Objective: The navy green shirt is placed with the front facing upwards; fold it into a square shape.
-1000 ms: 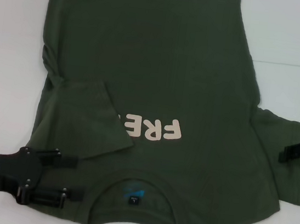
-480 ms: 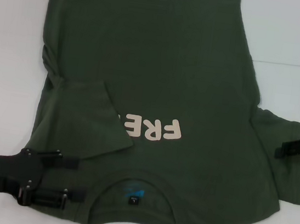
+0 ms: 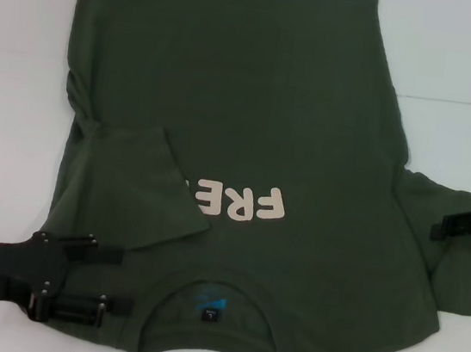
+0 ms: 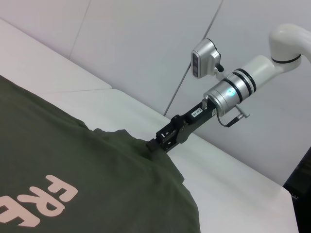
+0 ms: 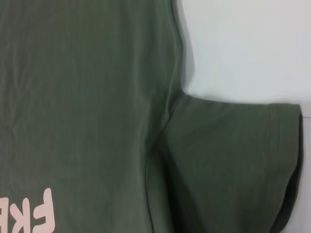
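The navy green shirt (image 3: 260, 119) lies front up on the white table, pink lettering (image 3: 241, 203) showing and collar (image 3: 212, 299) nearest me. Its left sleeve (image 3: 130, 184) is folded in over the chest. The right sleeve (image 3: 435, 246) sticks out to the side, creased and partly raised, as the right wrist view shows (image 5: 228, 160). My left gripper (image 3: 124, 281) hovers open over the left shoulder beside the collar, with nothing between its fingers. My right gripper (image 3: 465, 228) is at the outer edge of the right sleeve. In the left wrist view the right gripper (image 4: 158, 143) touches the sleeve cloth, which rises slightly toward it.
The white table (image 3: 459, 58) shows bare around the shirt at the back right and left. A seam line in the table (image 3: 462, 103) runs along the right. A pale wall (image 4: 146, 39) stands behind the table's far side.
My right gripper has drifted a little farther from me along the right sleeve's edge. The left arm has stayed where it was. The right sleeve has shifted a little; the rest of the shirt lies as before.
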Controlling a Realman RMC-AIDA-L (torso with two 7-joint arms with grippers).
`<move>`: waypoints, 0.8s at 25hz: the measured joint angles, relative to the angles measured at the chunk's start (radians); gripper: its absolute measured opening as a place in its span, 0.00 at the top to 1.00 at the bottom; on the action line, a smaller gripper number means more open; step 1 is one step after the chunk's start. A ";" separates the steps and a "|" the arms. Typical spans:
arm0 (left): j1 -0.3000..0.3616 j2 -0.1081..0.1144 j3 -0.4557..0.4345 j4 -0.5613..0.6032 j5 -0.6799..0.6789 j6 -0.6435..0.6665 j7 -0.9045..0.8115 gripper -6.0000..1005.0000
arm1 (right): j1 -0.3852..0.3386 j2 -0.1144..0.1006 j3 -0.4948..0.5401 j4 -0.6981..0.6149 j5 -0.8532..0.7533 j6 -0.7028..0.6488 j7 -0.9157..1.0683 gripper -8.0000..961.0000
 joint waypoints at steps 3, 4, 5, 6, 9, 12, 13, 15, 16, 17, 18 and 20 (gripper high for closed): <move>0.000 0.000 0.000 0.000 0.000 -0.001 0.000 0.09 | -0.002 0.000 0.001 0.006 0.002 0.004 0.004 0.34; 0.000 0.000 0.000 0.000 0.000 -0.001 0.000 0.09 | -0.003 0.000 0.001 0.006 0.003 0.004 0.006 0.34; 0.000 0.000 0.000 0.000 0.000 -0.002 0.000 0.09 | -0.003 0.000 0.002 0.006 0.003 0.005 0.008 0.34; 0.000 0.000 0.000 0.000 0.000 -0.002 0.000 0.09 | -0.004 0.000 0.002 0.006 0.003 0.005 0.009 0.35; 0.000 0.000 0.000 0.000 0.000 -0.002 0.000 0.09 | -0.004 0.000 -0.004 0.005 0.001 0.003 0.007 0.47; 0.000 0.000 0.000 0.000 0.000 -0.002 0.000 0.09 | -0.005 -0.001 -0.007 0.000 0.000 -0.002 0.000 0.59; 0.000 0.000 -0.001 0.000 0.000 -0.002 0.000 0.09 | -0.005 -0.001 -0.007 -0.001 0.000 -0.003 -0.001 0.64; 0.000 0.000 -0.001 0.000 0.000 -0.002 0.000 0.09 | -0.005 -0.001 -0.007 -0.002 0.000 -0.004 -0.002 0.72; 0.000 0.000 -0.001 0.000 0.000 -0.002 0.000 0.09 | -0.005 -0.002 -0.008 -0.002 -0.001 -0.005 -0.003 0.76; 0.000 0.000 -0.001 0.000 0.000 -0.002 0.000 0.09 | -0.005 -0.001 -0.008 -0.002 -0.001 -0.006 -0.003 0.81; 0.000 0.000 -0.001 0.000 0.000 -0.002 0.000 0.09 | -0.005 -0.002 -0.009 -0.002 -0.001 -0.007 -0.004 0.82; 0.000 0.000 -0.002 0.000 0.000 -0.003 0.000 0.09 | -0.005 -0.001 -0.009 -0.002 -0.001 -0.007 -0.007 0.85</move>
